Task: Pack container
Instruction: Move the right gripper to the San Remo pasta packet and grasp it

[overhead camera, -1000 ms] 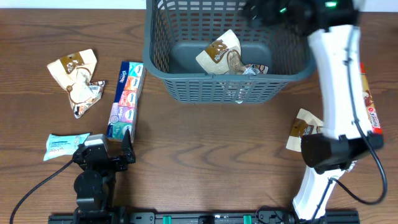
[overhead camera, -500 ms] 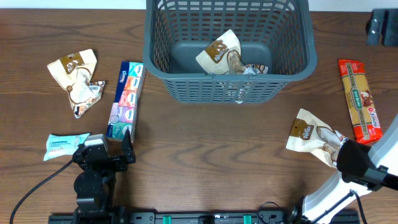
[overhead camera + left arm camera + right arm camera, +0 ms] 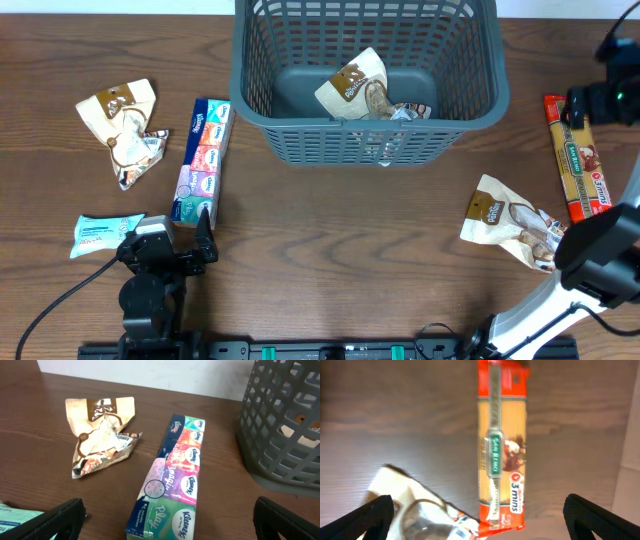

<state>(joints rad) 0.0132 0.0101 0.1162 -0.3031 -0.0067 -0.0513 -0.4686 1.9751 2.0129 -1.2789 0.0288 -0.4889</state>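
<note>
Container (image 3: 365, 140): far centre of counter (image 3: 330, 250). Left claw (image 3: 167, 522): released, empty, facing tissue pack (image 3: 172, 477). Right claw (image 3: 485, 515): released above pasta packet (image 3: 500, 445). We judge an off-centre grasp could tip the long packet.

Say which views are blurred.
Right wrist view: soft, print fuzzy on the long orange-red pasta packet. Left wrist view: crisp, lettering readable on the colourful rectangular tissue multipack. Overhead view: sharp, the dark grey-blue plastic lattice basket well defined.
</note>
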